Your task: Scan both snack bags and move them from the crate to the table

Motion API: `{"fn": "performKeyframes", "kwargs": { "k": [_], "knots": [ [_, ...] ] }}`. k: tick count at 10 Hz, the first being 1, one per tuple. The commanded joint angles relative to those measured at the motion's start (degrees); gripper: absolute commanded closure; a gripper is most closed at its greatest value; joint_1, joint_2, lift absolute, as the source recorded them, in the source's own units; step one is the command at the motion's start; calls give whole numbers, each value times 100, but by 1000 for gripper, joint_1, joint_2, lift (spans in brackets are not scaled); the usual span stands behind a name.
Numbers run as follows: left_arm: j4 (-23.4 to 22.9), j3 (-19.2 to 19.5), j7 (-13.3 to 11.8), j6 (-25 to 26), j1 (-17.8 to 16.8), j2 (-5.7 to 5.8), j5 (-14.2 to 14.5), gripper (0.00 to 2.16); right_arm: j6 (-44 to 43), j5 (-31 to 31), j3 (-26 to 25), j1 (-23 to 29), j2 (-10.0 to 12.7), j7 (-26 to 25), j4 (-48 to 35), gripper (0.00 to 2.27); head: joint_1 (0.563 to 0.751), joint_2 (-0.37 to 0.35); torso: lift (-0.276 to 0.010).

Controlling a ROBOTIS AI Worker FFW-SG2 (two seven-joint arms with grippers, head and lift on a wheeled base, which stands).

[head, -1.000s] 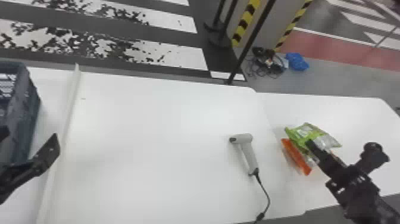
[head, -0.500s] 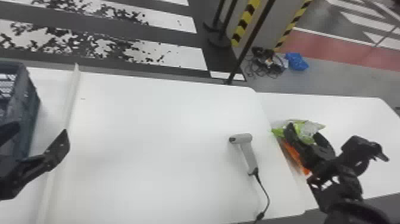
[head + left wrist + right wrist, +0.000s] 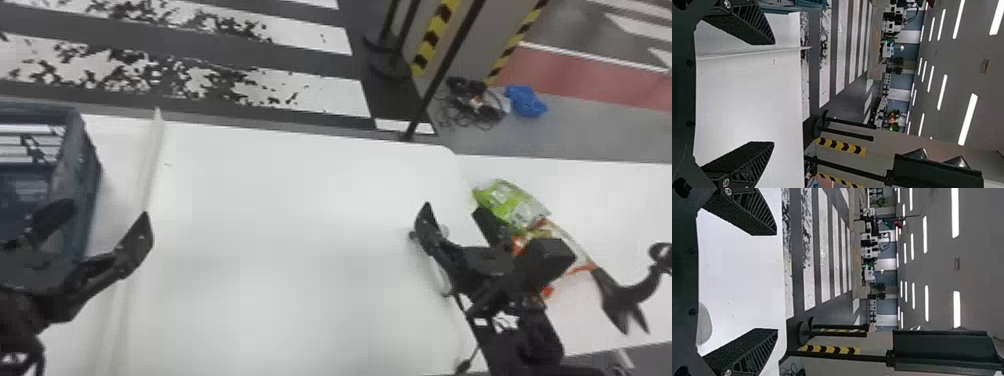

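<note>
"Over on the right, what do we have?"

"We have the green snack bag [image 3: 507, 200] lying on the white table [image 3: 300, 225], its silvery part angled towards us. We see orange pieces of the other snack bag [image 3: 582, 270] just on its near side, much of that one hidden behind our right arm."

"And our right gripper [image 3: 452, 212]?"

"We have it over the table, left of the bags, its two fingers spread apart with nothing between them. The scanner [image 3: 440, 274] is mostly hidden behind it; we glimpse only a pale edge."

"How about the left side?"

"We see the blue-grey crate [image 3: 75, 120] at the far left. Our left gripper [image 3: 102, 227] is at its near right corner, fingers wide apart and holding nothing. Just right of the crate, we have a pale strip [image 3: 150, 165] running from near to far across the tabletop."

"Anything past the far edge?"

"On the floor to the right, we spot a tangle of cables [image 3: 472, 105] and, beside it, a crumpled blue thing [image 3: 526, 101]."
</note>
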Motion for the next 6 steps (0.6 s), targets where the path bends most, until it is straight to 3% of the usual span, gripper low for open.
{"fn": "performKeyframes", "kwargs": {
  "k": [1, 3, 6],
  "knots": [
    [55, 3, 23, -248, 55, -83, -72, 87, -615, 100, 393, 148, 86, 1, 49, 53, 695, -228, -88],
    [37, -6, 58, -494, 222, -171, -169, 87, -1248, 118, 648, 306, 367, 1, 67, 53, 695, -163, -88],
    [11, 29, 58, -565, 309, -171, -160, 87, -1828, 206, 824, 473, 464, 1, 225, 56, 695, -127, -88]
  ]
}}
